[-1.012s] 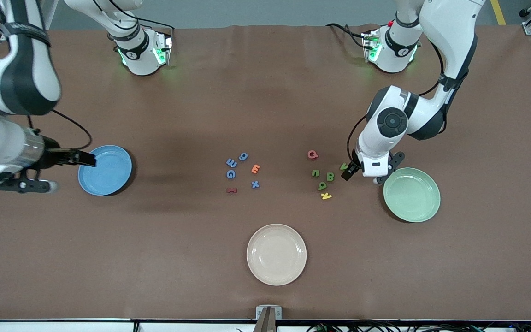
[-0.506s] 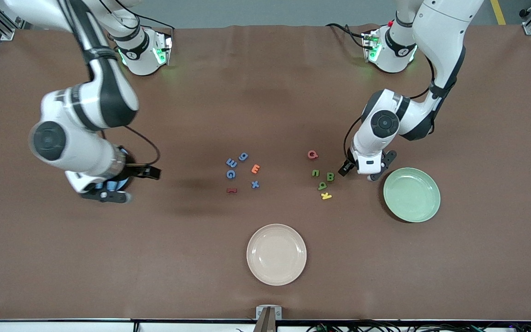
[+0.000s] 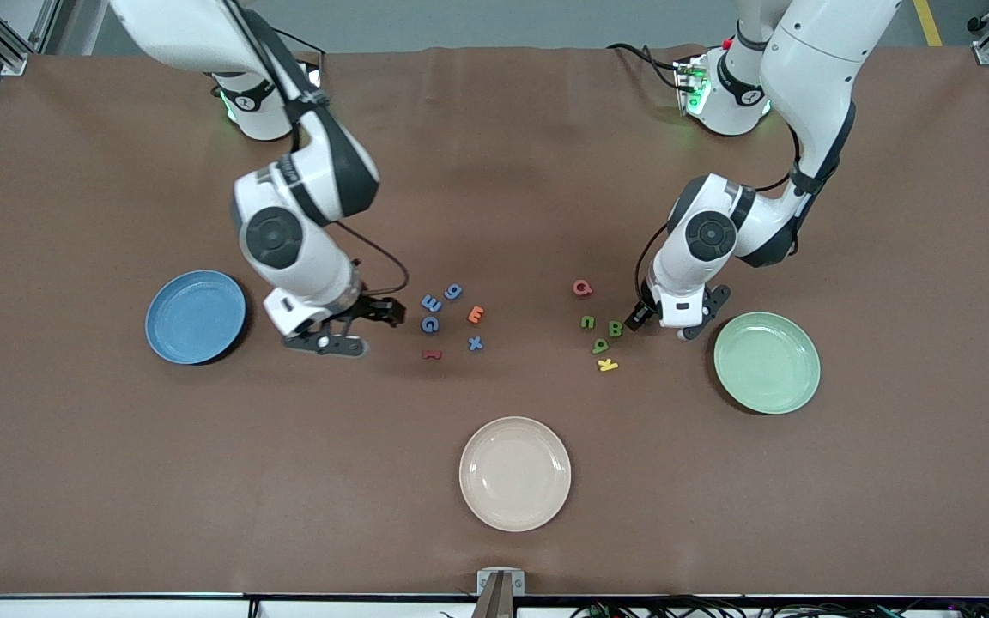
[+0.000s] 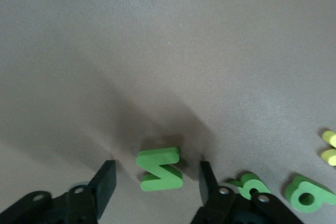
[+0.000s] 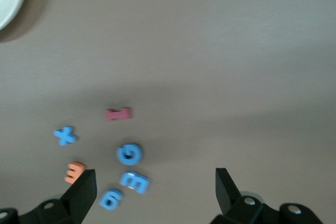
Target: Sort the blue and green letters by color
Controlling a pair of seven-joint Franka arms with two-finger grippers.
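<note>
Pale blue round plate (image 3: 195,317), at the left of the frame, is empty. It looks like the drop for blues. Right claw (image 3: 379,313) hangs fully open and empty, just beside the four blue foam letters (image 3: 431,303) at frame centre, probably lining up a pick. Three olive-green foam letters (image 3: 615,329) lie mid-frame. Left claw (image 4: 156,174) is down on the surface, half-open, straddling the fourth green zigzag letter (image 4: 160,169) with gaps both sides and no grip yet. The green plate (image 3: 767,363) sits close by, so the carry should be short.
</note>
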